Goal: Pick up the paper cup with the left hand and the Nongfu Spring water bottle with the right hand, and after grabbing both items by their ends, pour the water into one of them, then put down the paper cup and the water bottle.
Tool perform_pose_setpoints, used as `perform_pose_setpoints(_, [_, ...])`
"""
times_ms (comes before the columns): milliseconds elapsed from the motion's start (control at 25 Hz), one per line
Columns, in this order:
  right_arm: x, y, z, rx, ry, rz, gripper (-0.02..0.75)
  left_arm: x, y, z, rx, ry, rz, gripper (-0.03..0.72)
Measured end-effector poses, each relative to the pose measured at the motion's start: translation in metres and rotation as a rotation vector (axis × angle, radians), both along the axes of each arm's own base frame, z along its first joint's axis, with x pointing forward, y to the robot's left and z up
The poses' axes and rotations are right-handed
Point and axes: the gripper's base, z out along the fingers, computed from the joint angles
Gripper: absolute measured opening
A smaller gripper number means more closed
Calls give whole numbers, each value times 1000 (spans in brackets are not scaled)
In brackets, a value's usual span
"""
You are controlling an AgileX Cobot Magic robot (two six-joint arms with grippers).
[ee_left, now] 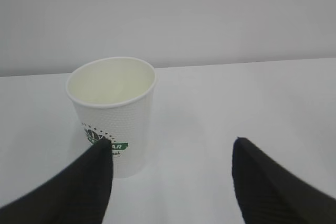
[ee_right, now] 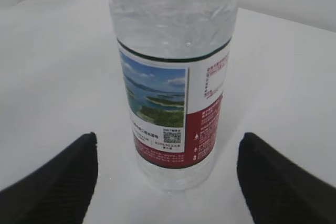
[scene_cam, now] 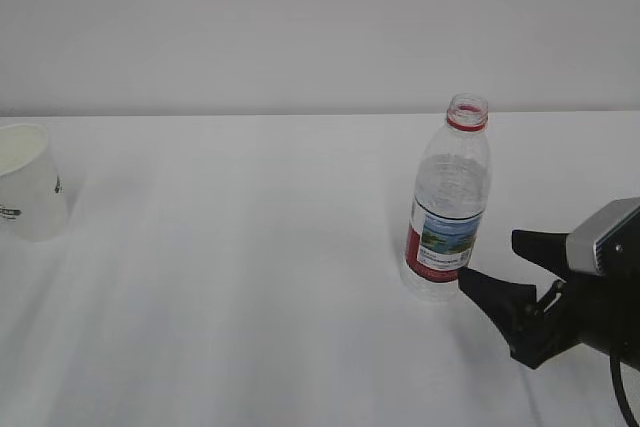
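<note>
We see the upright bottle [ee_right: 173, 77] standing on the desk [scene_cam: 250, 277] just ahead of our right gripper's [ee_right: 168, 182] released jaws, while the cup [ee_left: 113, 111] stands left of centre before our left gripper [ee_left: 173, 182], also released.

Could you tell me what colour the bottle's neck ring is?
Red; the neck ring shows best in the exterior view.

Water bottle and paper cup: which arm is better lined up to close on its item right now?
Right. The water bottle sits centred just ahead of the right gripper's open fingers. The paper cup stands off-centre, near the left gripper's left finger.
</note>
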Motion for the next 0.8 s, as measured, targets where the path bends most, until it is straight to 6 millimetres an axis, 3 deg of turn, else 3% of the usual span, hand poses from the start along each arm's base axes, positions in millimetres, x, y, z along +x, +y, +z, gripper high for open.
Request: perform_pose_setpoints(800, [39,8,-16,5,-6,48,629,0,-2,1,6,-11,-26,524])
